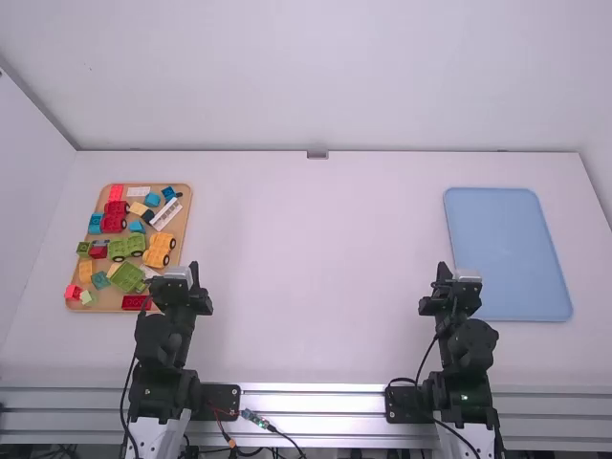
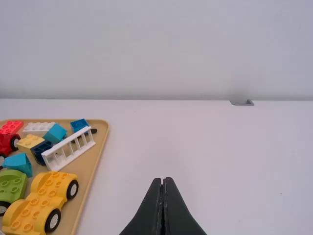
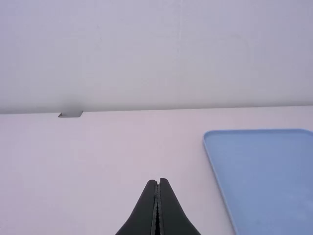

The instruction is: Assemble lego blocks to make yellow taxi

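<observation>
My left gripper (image 1: 194,266) is just right of the wooden tray's near half; in its wrist view the left gripper (image 2: 164,180) is shut with nothing in it. My right gripper (image 1: 443,268), beside the blue tray's left edge, is the right gripper (image 3: 158,181) shut in its own view. A yellow wheeled car base (image 1: 159,251), also the yellow car base (image 2: 39,203), rests on the wooden tray near its right edge. Further yellow blocks are an orange-yellow one (image 1: 86,271) at the tray's left and a pale yellow brick (image 2: 30,142) beside a dark blue one.
The wooden tray (image 2: 93,169) at the left also holds red and green car bases, a white fence piece (image 2: 68,149) and several blue, red and green blocks. A blue tray (image 1: 502,249) lies at the right. A wall rises behind the table (image 1: 316,287).
</observation>
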Action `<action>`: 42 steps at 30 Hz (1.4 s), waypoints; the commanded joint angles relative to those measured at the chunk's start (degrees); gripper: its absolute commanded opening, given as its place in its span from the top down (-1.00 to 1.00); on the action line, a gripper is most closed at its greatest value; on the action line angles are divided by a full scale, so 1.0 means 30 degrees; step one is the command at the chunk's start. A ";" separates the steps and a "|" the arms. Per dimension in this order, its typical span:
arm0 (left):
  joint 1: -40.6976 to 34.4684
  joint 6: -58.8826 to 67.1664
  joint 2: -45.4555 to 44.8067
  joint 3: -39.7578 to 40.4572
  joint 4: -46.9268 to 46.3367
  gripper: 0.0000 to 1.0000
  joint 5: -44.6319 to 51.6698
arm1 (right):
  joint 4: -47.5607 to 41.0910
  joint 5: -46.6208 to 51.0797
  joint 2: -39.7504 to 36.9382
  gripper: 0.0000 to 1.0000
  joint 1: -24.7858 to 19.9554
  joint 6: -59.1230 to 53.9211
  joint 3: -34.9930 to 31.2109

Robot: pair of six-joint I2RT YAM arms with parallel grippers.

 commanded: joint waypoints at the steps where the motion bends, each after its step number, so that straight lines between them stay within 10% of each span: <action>1: -0.0103 -0.0088 0.0095 0.0103 0.0088 0.98 -0.0095 | 0.0088 -0.0117 0.0095 0.98 0.0095 0.0095 0.0095; 42: -0.0787 -0.2747 0.7280 0.7287 -0.1916 0.23 -0.3191 | 0.1561 -0.2624 0.5806 0.38 0.2217 0.0878 0.5806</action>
